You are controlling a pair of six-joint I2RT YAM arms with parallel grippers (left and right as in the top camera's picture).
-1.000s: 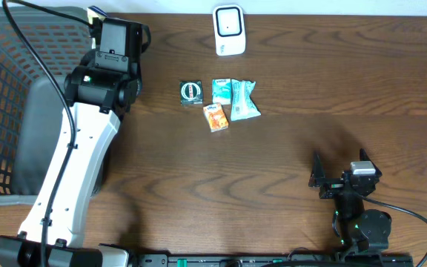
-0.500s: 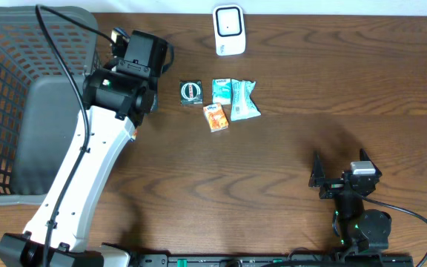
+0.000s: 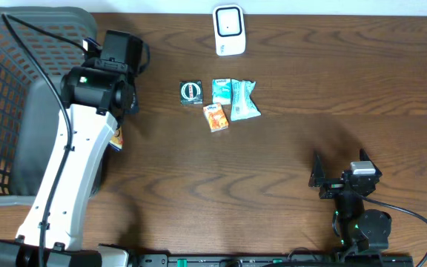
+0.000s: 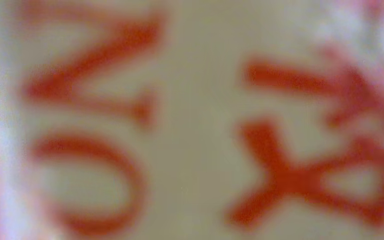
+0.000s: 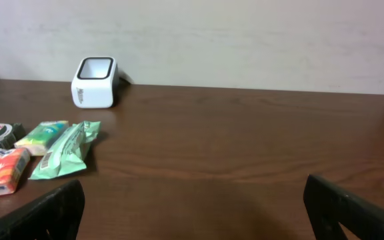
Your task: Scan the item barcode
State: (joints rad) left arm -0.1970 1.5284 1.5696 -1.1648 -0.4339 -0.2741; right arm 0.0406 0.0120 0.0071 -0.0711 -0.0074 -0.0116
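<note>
A white packet with red print (image 4: 192,120) fills the left wrist view, blurred and very close. From overhead an orange and white corner of the packet (image 3: 117,138) sticks out under the left arm, beside the basket. The left gripper's fingers are hidden in both views; it is shut on this packet. The white scanner (image 3: 228,30) stands at the table's far edge, to the right of the left arm, and the scanner (image 5: 95,83) also shows in the right wrist view. My right gripper (image 3: 339,176) rests open at the front right, and nothing lies between the right gripper's (image 5: 199,217) fingers.
A dark mesh basket (image 3: 6,89) takes up the left side. Between arm and scanner lie a black box (image 3: 191,91), a teal packet (image 3: 221,90), a mint packet (image 3: 245,100) and an orange packet (image 3: 215,117).
The left arm swung right toward the scanner, then back left near the basket, and the packet's corner moved with it. The right arm has not moved.
</note>
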